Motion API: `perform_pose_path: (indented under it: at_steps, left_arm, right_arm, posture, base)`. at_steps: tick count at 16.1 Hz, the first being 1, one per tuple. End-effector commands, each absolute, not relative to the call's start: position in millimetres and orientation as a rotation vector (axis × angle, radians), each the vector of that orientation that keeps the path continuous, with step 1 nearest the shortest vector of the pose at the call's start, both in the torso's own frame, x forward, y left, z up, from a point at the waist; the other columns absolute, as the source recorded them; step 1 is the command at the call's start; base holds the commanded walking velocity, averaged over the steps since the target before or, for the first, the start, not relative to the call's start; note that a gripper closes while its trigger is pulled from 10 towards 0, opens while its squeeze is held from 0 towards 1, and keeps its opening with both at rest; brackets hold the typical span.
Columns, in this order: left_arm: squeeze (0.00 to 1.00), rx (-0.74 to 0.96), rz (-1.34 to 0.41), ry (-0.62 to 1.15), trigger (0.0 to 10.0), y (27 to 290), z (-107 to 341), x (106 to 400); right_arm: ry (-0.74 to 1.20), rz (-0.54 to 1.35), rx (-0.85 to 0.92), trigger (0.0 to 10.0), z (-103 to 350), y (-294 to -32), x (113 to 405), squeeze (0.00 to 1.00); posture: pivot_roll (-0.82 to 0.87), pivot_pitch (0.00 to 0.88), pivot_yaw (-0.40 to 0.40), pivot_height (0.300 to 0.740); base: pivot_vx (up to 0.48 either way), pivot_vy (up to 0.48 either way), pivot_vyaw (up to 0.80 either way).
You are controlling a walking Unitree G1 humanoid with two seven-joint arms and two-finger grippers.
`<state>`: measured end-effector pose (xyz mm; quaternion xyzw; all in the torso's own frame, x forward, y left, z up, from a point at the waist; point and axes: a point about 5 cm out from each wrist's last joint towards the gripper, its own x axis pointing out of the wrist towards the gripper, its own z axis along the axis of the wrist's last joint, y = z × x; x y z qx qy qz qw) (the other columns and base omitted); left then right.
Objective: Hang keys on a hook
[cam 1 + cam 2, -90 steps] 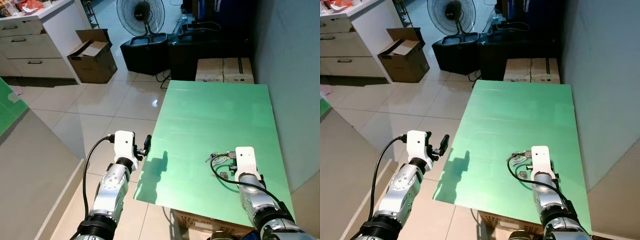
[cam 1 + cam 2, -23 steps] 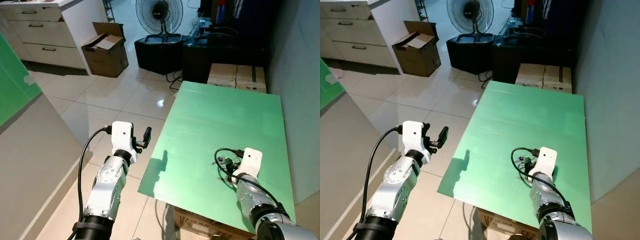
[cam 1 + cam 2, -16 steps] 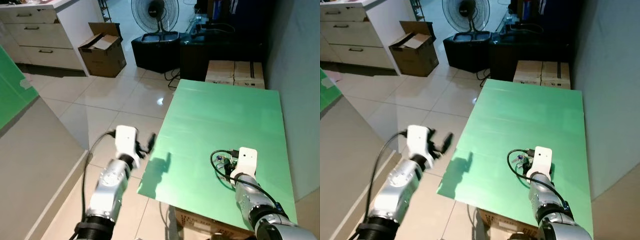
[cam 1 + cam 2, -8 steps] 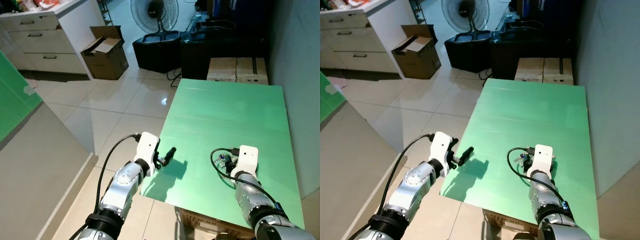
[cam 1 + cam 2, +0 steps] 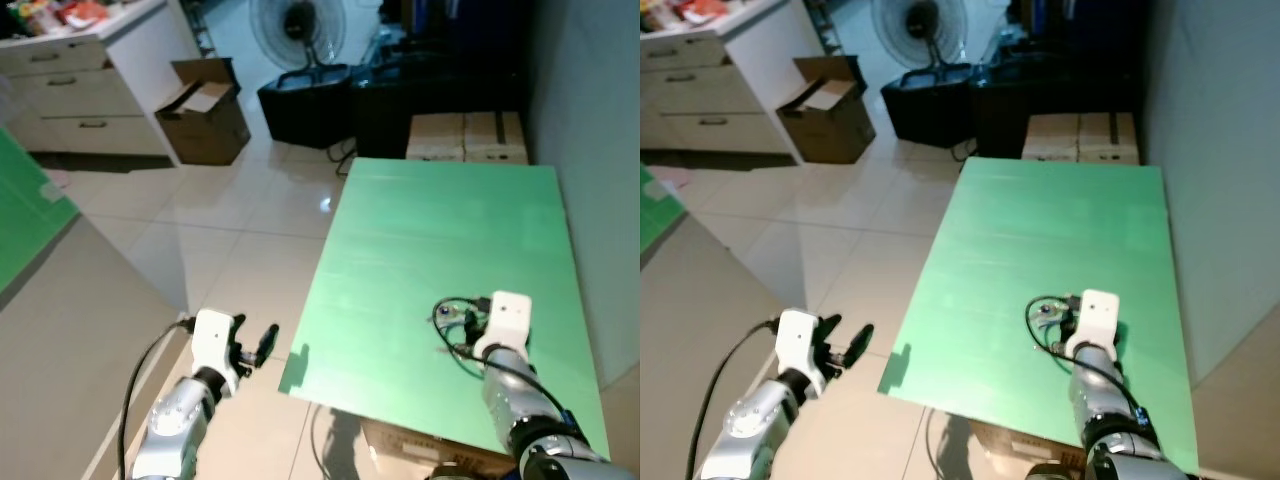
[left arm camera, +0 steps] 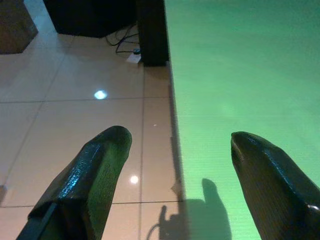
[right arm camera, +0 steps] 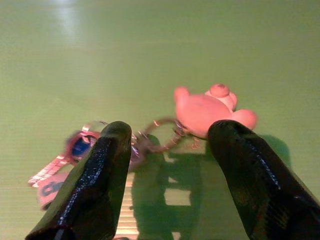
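Plain green flat worktop (image 5: 440,240); glossy cream floor tiles (image 5: 230,230). Pink rounded plastic figure charm (image 7: 207,110) on a dark metal key ring (image 7: 157,137); black textured fingers (image 7: 92,185).

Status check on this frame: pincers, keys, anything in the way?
Right pincer open, low over the keys on the green table. Left pincer open, off the table's edge above the floor. No hook visible; nothing in the way.

Keys (image 7: 75,155), right wrist view: blurred, tag print unreadable, partly behind a finger (image 7: 95,185)
Keys, eye views: mostly hidden under right gripper (image 5: 470,325) housing; too small to tell apart
Table (image 5: 440,240): near right corner cut off
Left arm (image 5: 170,440): cut off by bottom edge; eye views soft w/ motion blur
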<state>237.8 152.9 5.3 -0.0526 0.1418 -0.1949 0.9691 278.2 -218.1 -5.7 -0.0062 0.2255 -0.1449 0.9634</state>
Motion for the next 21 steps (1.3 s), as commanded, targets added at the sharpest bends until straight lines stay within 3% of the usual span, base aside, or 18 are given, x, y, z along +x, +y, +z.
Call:
perform_pose_path:
  at_steps: [1,5,10,14,21]
  left_arm:
    - [0.0,-0.09,-0.458,0.249,10.0,137.6,13.5,246.5]
    - [0.0,-0.106,-0.511,0.241,10.0,127.0,15.4,247.8]
    - [0.0,-0.098,-0.482,0.255,10.0,134.9,12.6,257.5]
    - [0.0,-0.089,-0.434,0.372,10.0,144.9,-15.7,249.9]
    - [0.0,-0.072,-0.331,0.582,10.0,152.0,-49.0,226.9]
  right_arm:
    - [0.438,-0.271,-0.024,10.0,-5.2,-207.4,279.7,0.0]
    - [0.431,-0.258,-0.022,10.0,-3.7,-197.7,283.4,0.0]
    - [0.456,-0.231,-0.002,10.0,-7.3,-185.4,283.0,0.0]
    - [0.467,-0.24,-0.013,10.0,-11.0,-189.2,277.5,0.0]
    - [0.54,-0.033,0.073,10.0,-24.4,-158.1,261.9,0.0]
  posture:
    - [-0.3,0.016,0.255,0.74]
    - [-0.3,0.024,0.268,0.74]
    - [-0.28,0.029,0.273,0.74]
    - [-0.27,0.035,0.264,0.74]
    - [-0.27,0.034,0.252,0.74]
  base:
    - [0.0,0.0,0.0]
    - [0.0,0.0,0.0]
    - [0.0,0.0,0.0]
    - [0.0,0.0,0.0]
    - [0.0,0.0,0.0]
